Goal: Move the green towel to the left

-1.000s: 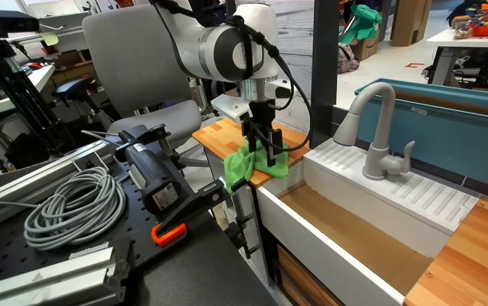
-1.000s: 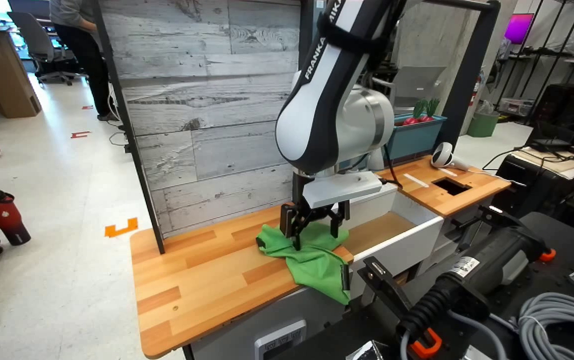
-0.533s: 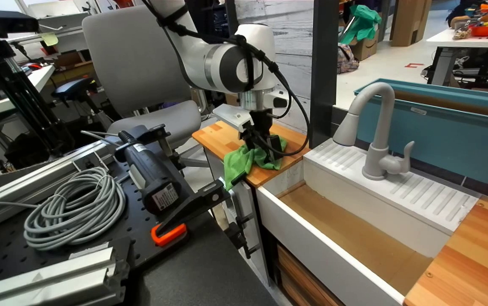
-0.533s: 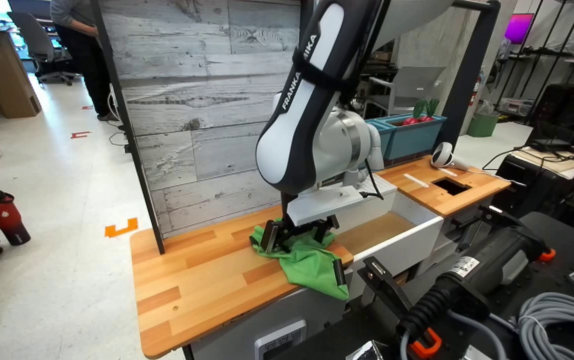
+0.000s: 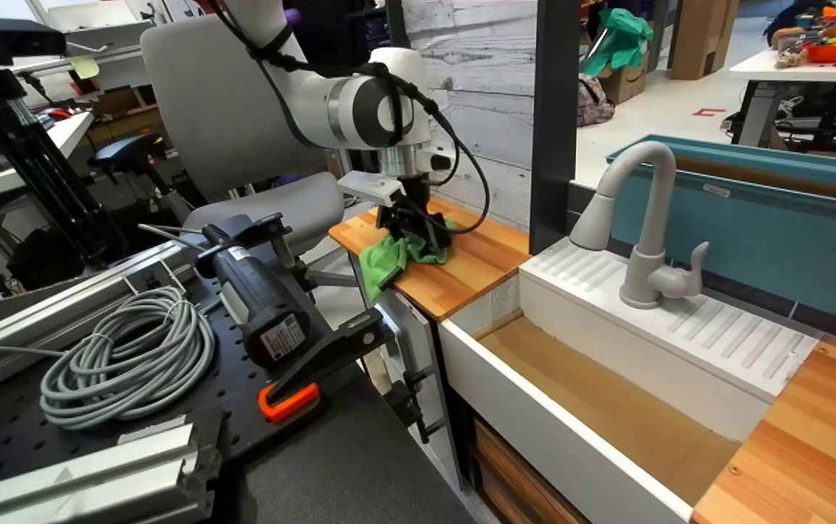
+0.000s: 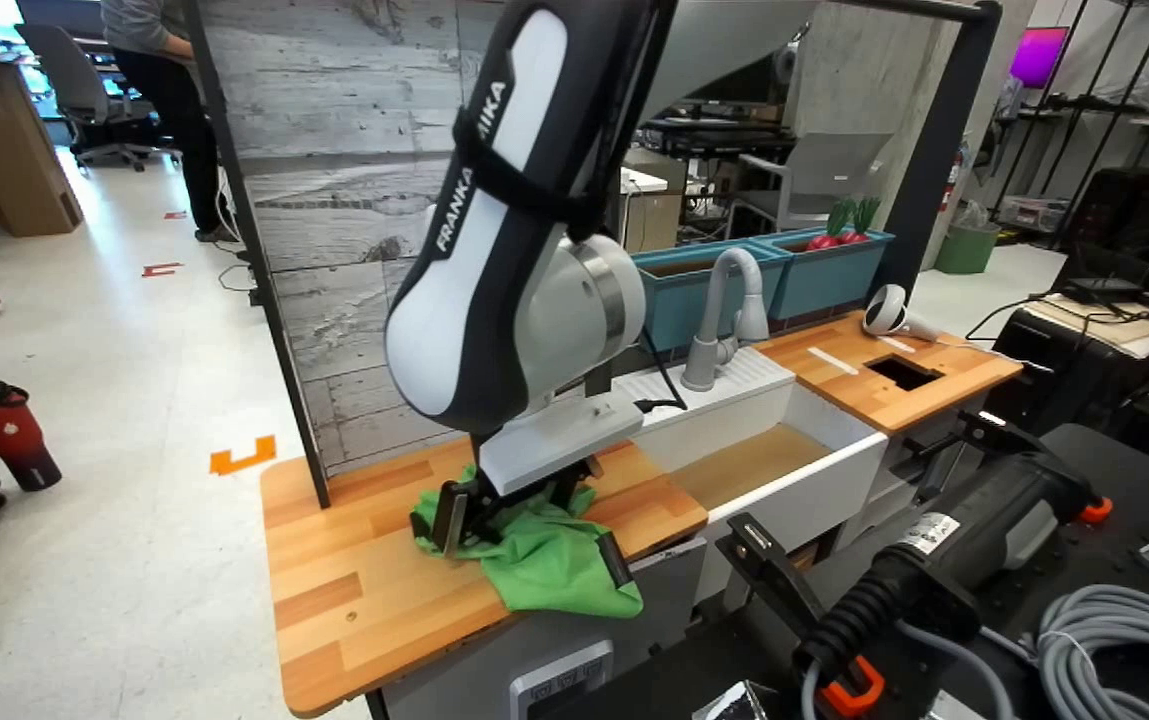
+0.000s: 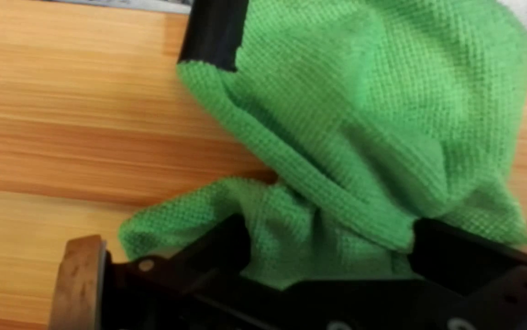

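The green towel (image 6: 562, 582) lies crumpled on the wooden counter in both exterior views (image 5: 380, 265), with one part hanging over the counter's edge. Black strips show on its edge. It fills much of the wrist view (image 7: 382, 91). My gripper (image 6: 510, 508) is down on the towel, pointing downward, also in an exterior view (image 5: 418, 236). In the wrist view the two black fingertips (image 7: 330, 238) stand well apart, with loose towel folds between them. The tips press into the cloth and are partly hidden by it in the exterior views.
The wooden counter (image 6: 334, 590) ends at a grey plank wall (image 6: 354, 330) behind. A white sink (image 5: 570, 444) with a grey faucet (image 5: 654, 225) adjoins it. A black table with a power tool (image 5: 257, 306) and coiled grey cable (image 5: 134, 356) stands close to the counter.
My gripper has lowered onto the towel, then moved away from the sink along the counter. The towel has slid with it, leftward in both exterior views.
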### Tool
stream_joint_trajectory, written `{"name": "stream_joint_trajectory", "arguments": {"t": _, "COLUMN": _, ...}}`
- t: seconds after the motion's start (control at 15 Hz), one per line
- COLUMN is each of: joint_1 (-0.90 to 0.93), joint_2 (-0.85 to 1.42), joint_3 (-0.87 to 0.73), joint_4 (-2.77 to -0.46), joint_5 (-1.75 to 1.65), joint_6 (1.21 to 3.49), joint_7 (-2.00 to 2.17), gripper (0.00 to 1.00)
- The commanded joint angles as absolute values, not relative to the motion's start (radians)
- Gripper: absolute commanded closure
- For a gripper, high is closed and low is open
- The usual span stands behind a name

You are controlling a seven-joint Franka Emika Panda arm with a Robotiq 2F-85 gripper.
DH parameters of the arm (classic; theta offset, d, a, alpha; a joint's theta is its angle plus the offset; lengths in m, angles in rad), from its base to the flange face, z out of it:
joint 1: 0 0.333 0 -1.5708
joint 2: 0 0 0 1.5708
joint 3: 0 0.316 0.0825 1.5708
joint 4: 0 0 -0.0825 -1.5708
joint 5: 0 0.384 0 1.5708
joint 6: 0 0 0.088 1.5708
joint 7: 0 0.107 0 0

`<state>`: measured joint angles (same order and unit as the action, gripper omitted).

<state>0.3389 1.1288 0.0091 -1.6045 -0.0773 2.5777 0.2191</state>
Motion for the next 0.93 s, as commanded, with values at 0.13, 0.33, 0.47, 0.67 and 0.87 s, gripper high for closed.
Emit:
{"name": "stream_joint_trajectory", "arguments": {"t": 0.13, "joint_1": 0.459, "joint_2": 1.238, "joint_3": 0.01, "joint_4": -1.435, "joint_5": -0.114, "joint_6": 2.491, "joint_7": 0.239, "gripper": 0.0}}
{"name": "stream_joint_trajectory", "arguments": {"t": 0.33, "joint_1": 0.49, "joint_2": 1.261, "joint_3": 0.012, "joint_4": -1.379, "joint_5": -0.123, "joint_6": 2.451, "joint_7": 0.235, "gripper": 0.0}}
{"name": "stream_joint_trajectory", "arguments": {"t": 0.47, "joint_1": 0.499, "joint_2": 1.273, "joint_3": 0.016, "joint_4": -1.352, "joint_5": -0.123, "joint_6": 2.431, "joint_7": 0.232, "gripper": 0.0}}
{"name": "stream_joint_trajectory", "arguments": {"t": 0.67, "joint_1": 0.503, "joint_2": 1.288, "joint_3": 0.018, "joint_4": -1.322, "joint_5": -0.128, "joint_6": 2.418, "joint_7": 0.23, "gripper": 0.0}}
{"name": "stream_joint_trajectory", "arguments": {"t": 0.87, "joint_1": 0.508, "joint_2": 1.177, "joint_3": 0.029, "joint_4": -1.441, "joint_5": -0.135, "joint_6": 2.419, "joint_7": 0.234, "gripper": 0.0}}
